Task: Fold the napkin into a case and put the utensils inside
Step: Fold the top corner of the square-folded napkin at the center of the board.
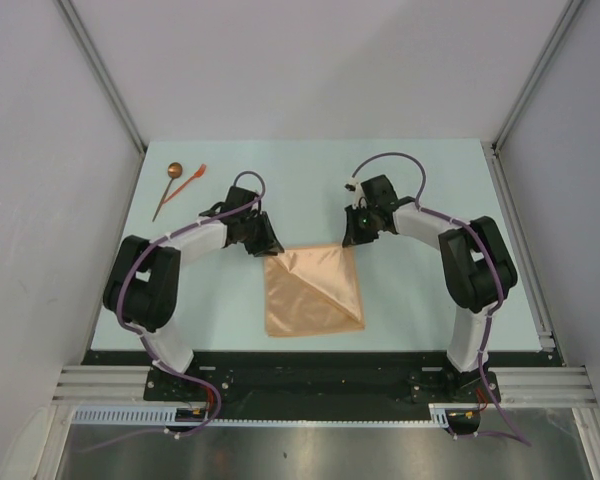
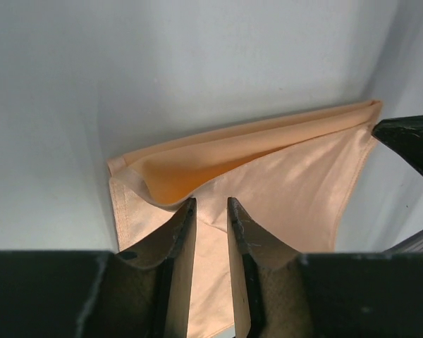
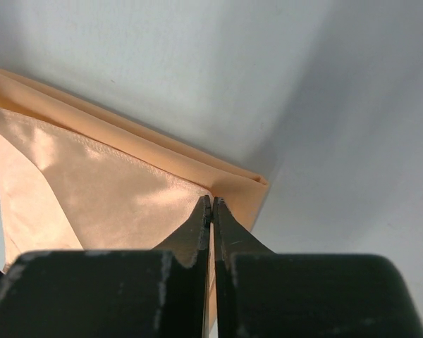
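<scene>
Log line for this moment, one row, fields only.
stage: folding | napkin: folded square | left pincer: mostly shut at far-left corner | right pincer: shut on far-right corner | spoon, fork: far left, clear of napkin

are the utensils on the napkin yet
No, the spoon and fork lie at the table's far left, well apart from the napkin.

Tan-orange napkin (image 1: 313, 292) lies folded flat in layers, mid-surface. Dark-handled spoon (image 1: 173, 173) and orange-red fork (image 1: 191, 181) lie far left, well apart from it.
</scene>
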